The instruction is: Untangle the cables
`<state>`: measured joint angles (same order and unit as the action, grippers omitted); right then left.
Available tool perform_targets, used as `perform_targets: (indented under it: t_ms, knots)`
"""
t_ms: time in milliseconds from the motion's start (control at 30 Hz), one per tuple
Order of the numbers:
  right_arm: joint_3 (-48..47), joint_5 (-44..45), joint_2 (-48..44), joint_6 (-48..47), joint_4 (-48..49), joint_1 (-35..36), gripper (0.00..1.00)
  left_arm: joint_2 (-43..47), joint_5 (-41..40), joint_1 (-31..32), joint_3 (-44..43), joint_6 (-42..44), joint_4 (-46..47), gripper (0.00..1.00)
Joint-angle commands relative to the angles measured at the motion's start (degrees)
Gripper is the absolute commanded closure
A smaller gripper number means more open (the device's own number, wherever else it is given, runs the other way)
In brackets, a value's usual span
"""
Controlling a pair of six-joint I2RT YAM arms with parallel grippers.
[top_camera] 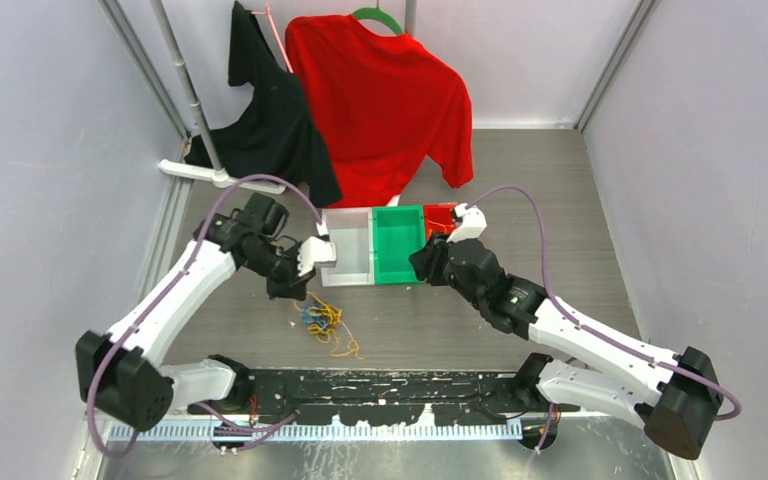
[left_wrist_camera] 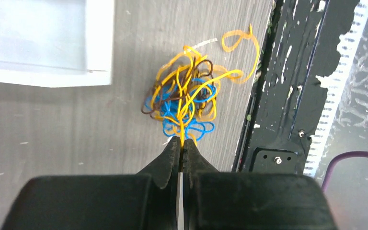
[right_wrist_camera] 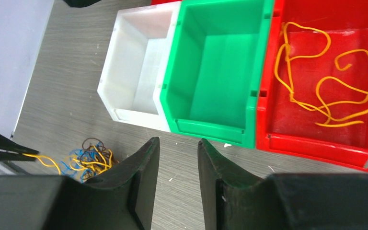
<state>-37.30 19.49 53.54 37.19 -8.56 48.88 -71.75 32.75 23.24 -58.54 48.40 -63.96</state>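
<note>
Tangle of cables (left_wrist_camera: 184, 96): strands overlap, untraceable, no clear long axis. Left gripper (left_wrist_camera: 181, 143) closed, pinching orange cable (left_wrist_camera: 183, 132) running straight into tangle. Right gripper (right_wrist_camera: 178, 143) part-open, empty.

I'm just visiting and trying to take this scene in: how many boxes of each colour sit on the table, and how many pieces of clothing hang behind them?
White box: 1
Green box: 1
Red box: 1
Black shirt: 1
Red shirt: 1
Total: 5
</note>
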Motion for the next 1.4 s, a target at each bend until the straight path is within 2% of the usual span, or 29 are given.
perform_targets:
  t_ms: [0, 267, 500, 867, 967, 1033, 1133, 1367]
  knots:
    - [-4.36, -5.19, 2.13, -3.49, 6.53, -0.19, 0.56, 6.33, 1.88, 0.36, -7.70, -3.13, -7.30, 1.00]
    - [-2.19, -16.33, 1.93, -9.01, 24.13, 2.57, 0.33, 10.44, 2.22, 0.81, -19.78, -16.87, -4.89, 1.00]
    - [-5.06, -23.37, 6.47, -10.24, 33.18, 9.37, 0.29, 10.51, 3.82, 1.67, -25.73, -22.60, -1.81, 1.00]
    - [-8.47, -13.16, 14.51, -16.37, 38.11, 18.58, 0.22, 10.99, -0.74, 7.71, -25.73, -30.46, 2.66, 1.00]
    - [-10.61, -6.91, 16.74, -19.10, 36.40, 20.29, 0.26, 11.00, -0.80, 8.67, -26.19, -30.97, 2.49, 1.00]
    - [-12.07, 1.94, 18.24, -20.61, 35.14, 21.40, 0.33, 10.78, 0.12, 8.92, -26.94, -30.92, 1.39, 1.00]
    - [-10.95, 10.17, 19.09, -22.76, 38.09, 22.29, 0.35, 10.37, 2.79, 8.97, -28.48, -30.69, -1.16, 1.00]
    - [-8.11, 14.08, 21.13, -23.38, 44.58, 22.47, 0.36, 9.94, 9.10, 9.11, -31.24, -29.94, -4.45, 1.00]
